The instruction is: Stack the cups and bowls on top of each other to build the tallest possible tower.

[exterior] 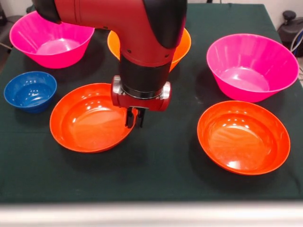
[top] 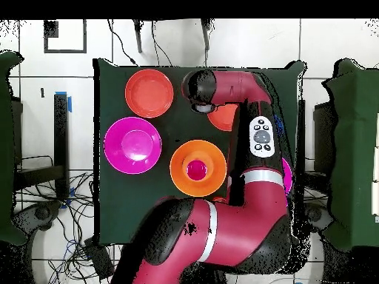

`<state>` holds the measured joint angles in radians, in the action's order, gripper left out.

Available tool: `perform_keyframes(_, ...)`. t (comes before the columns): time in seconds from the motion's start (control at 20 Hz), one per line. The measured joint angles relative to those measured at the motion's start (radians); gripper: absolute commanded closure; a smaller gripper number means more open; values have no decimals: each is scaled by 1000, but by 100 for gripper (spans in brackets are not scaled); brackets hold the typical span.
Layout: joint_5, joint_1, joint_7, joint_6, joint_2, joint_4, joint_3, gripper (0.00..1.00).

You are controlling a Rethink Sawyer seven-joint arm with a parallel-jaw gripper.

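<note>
My gripper (exterior: 135, 118) hangs at the right rim of the left shallow red-orange bowl (exterior: 85, 120), its fingers nearly together astride the rim. The bowl lies flat on the cloth. A second shallow red-orange bowl (exterior: 244, 137) sits at the front right. Two large pink bowls (exterior: 52, 40) (exterior: 251, 66) stand at the back left and right. The small blue bowl (exterior: 30, 91) sits at the left. The large orange bowl (top: 198, 167) holds a small pink cup (top: 196, 170) and is mostly behind my arm in the front view (exterior: 183, 45). The other cups are out of view.
The table is covered by a dark green cloth (exterior: 161, 175), with its front edge near the bottom of the front view. In the overhead view my arm (top: 244, 185) covers one pink bowl, the blue bowl and part of a red-orange bowl (top: 222, 118).
</note>
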<state>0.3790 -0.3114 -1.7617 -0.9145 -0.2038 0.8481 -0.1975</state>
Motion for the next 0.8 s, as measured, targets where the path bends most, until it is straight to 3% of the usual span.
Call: perform_keyframes(0.8,4,-50,86,-104,61,-170,-9,100)
